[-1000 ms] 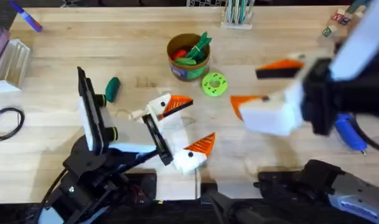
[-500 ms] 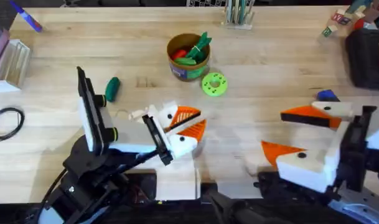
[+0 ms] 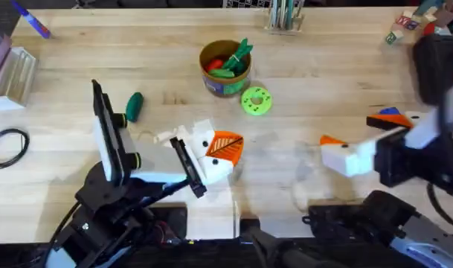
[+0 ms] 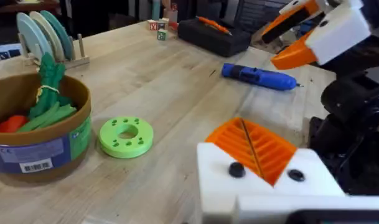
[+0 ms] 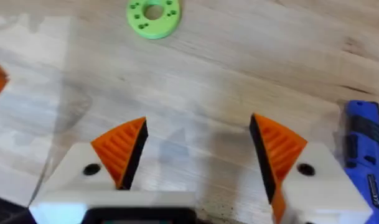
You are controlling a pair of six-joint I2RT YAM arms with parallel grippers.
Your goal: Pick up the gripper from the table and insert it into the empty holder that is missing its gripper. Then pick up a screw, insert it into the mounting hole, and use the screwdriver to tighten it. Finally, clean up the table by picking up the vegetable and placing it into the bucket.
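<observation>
Right wrist: right gripper [image 5: 198, 158] jaws wide (empty).

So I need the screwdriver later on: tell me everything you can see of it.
The screwdriver is a bright blue, pen-shaped tool, plastic by its look, with a thin metal tip at one end. It lies flat on the bare wooden table at the right side, untouched. The right gripper, jaws open, hangs beside it; in the overhead view the right arm covers most of it.

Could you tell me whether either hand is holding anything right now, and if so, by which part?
Nothing is held. The right hand is open over bare table; the left hand is shut with nothing between its pads.
</observation>
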